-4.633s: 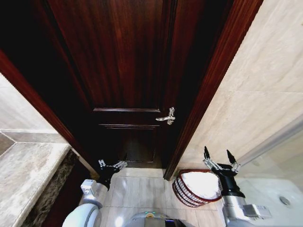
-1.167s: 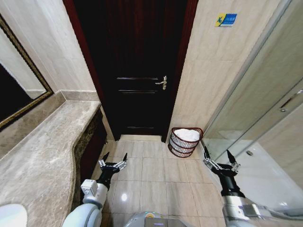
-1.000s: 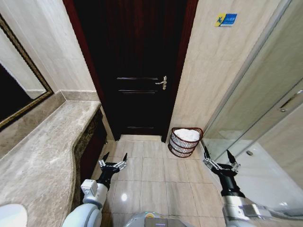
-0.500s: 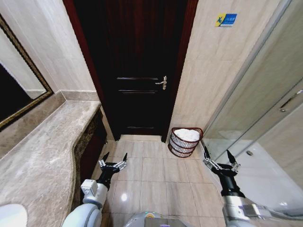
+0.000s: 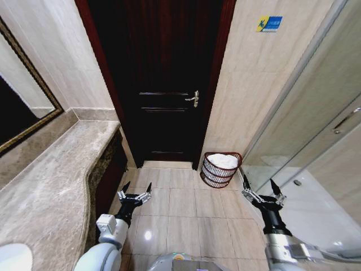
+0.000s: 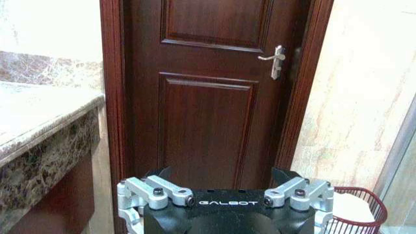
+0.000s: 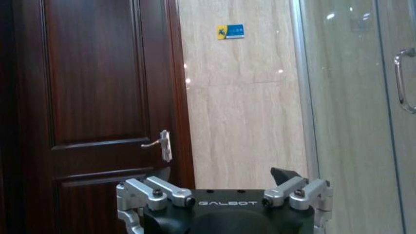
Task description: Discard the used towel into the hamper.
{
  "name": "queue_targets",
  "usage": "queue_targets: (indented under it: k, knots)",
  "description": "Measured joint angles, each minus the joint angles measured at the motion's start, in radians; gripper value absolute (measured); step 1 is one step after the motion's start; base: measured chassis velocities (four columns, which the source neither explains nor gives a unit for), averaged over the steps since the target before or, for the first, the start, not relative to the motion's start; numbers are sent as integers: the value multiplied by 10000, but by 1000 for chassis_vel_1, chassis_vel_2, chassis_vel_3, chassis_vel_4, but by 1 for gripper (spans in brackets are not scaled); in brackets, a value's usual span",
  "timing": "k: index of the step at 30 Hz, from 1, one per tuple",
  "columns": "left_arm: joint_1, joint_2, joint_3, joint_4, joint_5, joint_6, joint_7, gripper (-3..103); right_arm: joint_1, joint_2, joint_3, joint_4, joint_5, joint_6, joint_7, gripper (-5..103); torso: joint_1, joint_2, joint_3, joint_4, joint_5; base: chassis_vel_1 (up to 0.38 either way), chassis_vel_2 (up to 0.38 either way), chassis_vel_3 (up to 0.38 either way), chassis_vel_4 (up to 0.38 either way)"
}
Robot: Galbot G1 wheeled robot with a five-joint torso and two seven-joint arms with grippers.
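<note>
Dark wooden door [image 5: 166, 84] (lever handle [image 5: 193, 99]), marble counter [image 5: 51, 180], glass shower door [image 5: 316, 130]

We saw a beige tiled floor [image 5: 180, 203] carrying the hamper [image 5: 220, 170], which stood by the wall just beside the dark door frame with a white towel [image 5: 224, 161] heaped inside it.

Hamper [image 6: 356, 214] wholly in view (base on the floor).
</note>
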Motion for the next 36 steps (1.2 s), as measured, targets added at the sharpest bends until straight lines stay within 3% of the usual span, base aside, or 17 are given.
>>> queue_targets:
  k: [36]
  knots:
    - [0, -1, 0, 0, 0, 0, 0, 100, 0, 0, 0, 0, 0, 0, 0, 100, 0, 0, 0, 0, 0, 0, 0, 0, 0]
